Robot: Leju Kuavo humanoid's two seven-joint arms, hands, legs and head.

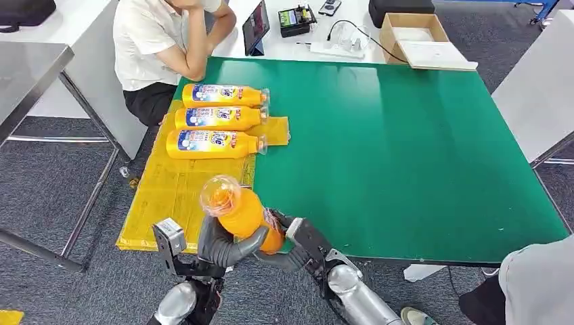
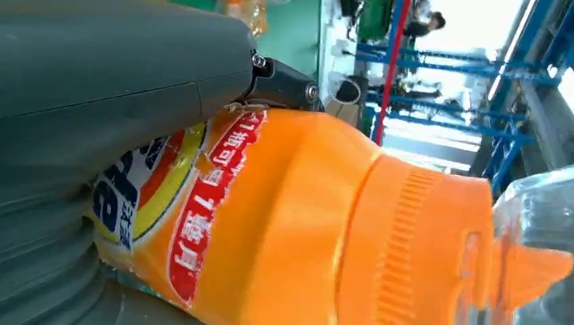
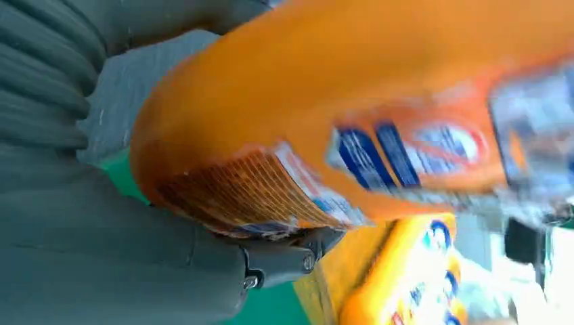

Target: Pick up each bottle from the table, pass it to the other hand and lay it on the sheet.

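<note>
An orange bottle (image 1: 241, 211) with a clear cap and a blue and red label hangs above the table's front edge, cap up. My left hand (image 1: 222, 248) wraps its fingers around the bottle's body. From the other side my right hand (image 1: 298, 242) grips its base end. The left wrist view has the bottle (image 2: 304, 223) under the left hand (image 2: 101, 88); the right wrist view has its blurred label (image 3: 352, 101) against the right hand (image 3: 81, 257). Three like bottles (image 1: 216, 119) lie side by side on the yellow sheet (image 1: 162, 203).
The green table (image 1: 406, 149) stretches to the right. A person (image 1: 162, 47) sits at its far left corner. A cardboard box (image 1: 420, 37) and a tablet (image 1: 256, 27) stand on the white table behind. Another person's sleeve (image 1: 538, 284) is at the lower right.
</note>
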